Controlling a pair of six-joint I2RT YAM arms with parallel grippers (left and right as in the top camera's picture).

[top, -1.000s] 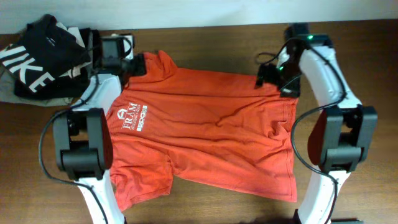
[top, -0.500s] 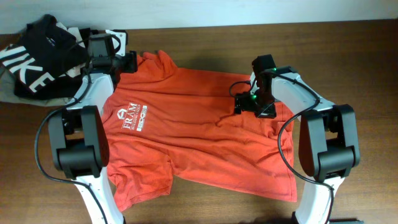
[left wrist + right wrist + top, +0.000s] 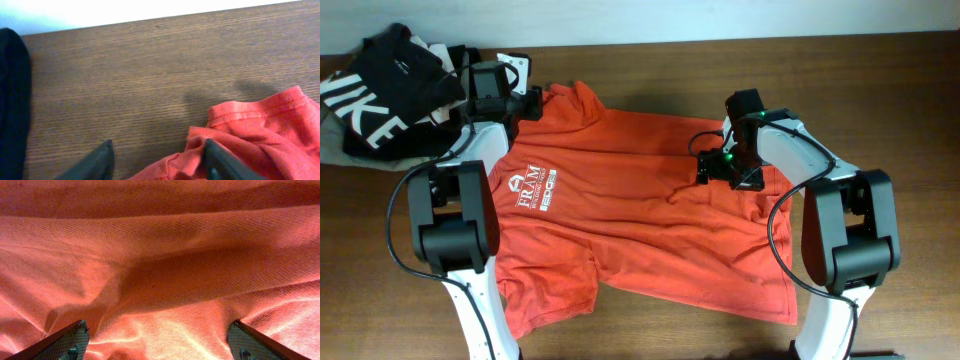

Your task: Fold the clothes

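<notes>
Looking down on the red-orange T-shirt (image 3: 650, 220), lying spread out with its printed side up across the middle of the tabletop (image 3: 910, 90). Finding its sleeves toward the left edge and its hem toward the right edge. Noting shallow wrinkles running through the cloth and a small white logo (image 3: 533, 188) sitting on the left part.

Finding the left gripper (image 3: 528, 100) down at the far sleeve (image 3: 565, 100), close to the tabletop's far edge. Seeing in the left wrist view its fingers (image 3: 100, 160) standing apart, with a bunched fold of sleeve cloth lying between them and touching one of them. Seeing bare wood beside the other finger, so reading these jaws as released rather than clenched on the cloth.

Finding the right gripper (image 3: 705, 165) hanging low over the far right part of the T-shirt. Seeing in the right wrist view its fingers (image 3: 70, 340) spread wide over rumpled cloth, grasping nothing.

Noting a black garment (image 3: 380, 90) with big white letters heaped at the far left corner, over a pale garment (image 3: 335, 150), just beside the left arm.
</notes>
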